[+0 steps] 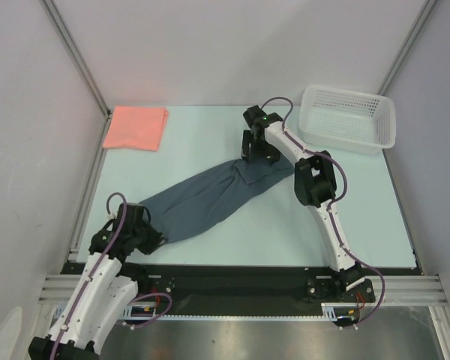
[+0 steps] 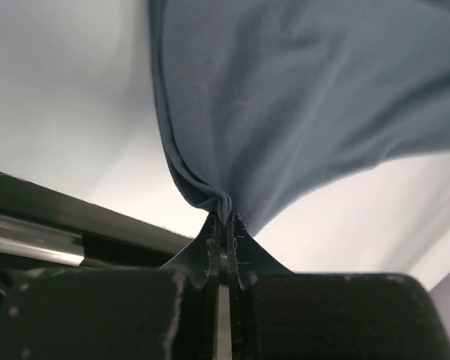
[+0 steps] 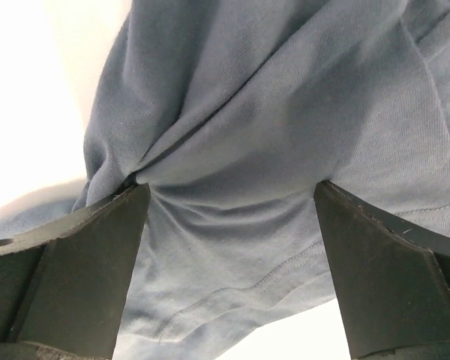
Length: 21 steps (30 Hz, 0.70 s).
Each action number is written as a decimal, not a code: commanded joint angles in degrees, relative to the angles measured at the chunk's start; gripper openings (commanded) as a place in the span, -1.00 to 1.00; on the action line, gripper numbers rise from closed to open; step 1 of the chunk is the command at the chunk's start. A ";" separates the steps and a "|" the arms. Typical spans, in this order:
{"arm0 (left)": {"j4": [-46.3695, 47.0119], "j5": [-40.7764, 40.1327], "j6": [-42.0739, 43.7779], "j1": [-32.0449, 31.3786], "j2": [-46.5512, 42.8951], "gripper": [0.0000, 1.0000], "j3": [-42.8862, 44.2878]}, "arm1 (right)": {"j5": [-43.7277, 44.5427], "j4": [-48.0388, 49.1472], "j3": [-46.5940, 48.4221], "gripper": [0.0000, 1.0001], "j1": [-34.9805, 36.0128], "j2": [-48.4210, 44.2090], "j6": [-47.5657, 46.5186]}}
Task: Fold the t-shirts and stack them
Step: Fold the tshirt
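Observation:
A dark slate blue-grey t-shirt [image 1: 210, 199] lies stretched in a long bunched band, slanting across the table from near left to the far middle. My left gripper [image 1: 159, 238] is shut on its near-left end; in the left wrist view the closed tips [image 2: 226, 217] pinch a gathered fold of the cloth [image 2: 300, 97]. My right gripper [image 1: 256, 152] is over the far end, pointing down. Its jaws [image 3: 231, 187] stand wide open, with a hemmed part of the shirt [image 3: 270, 112] spread between them. A salmon-pink t-shirt [image 1: 136, 127] lies folded as a rectangle at the far left corner.
A white plastic mesh basket [image 1: 343, 140] stands at the far right of the pale table [image 1: 285, 232]. Grey walls with metal posts close in the left, back and right. A black rail runs along the near edge by the arm bases.

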 commanded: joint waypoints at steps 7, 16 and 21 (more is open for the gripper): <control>6.00 -1.65 -26.35 -37.05 5.16 -0.98 -2.72 | -2.02 13.73 -2.92 0.99 -3.60 2.29 -10.24; 15.42 -5.25 -33.33 -62.43 31.35 -0.96 10.97 | -2.36 12.78 3.14 0.99 -6.06 2.48 -19.74; 19.74 -4.38 -26.40 -66.05 37.42 -0.57 18.09 | -6.32 11.29 3.06 1.00 -6.77 -2.09 -19.75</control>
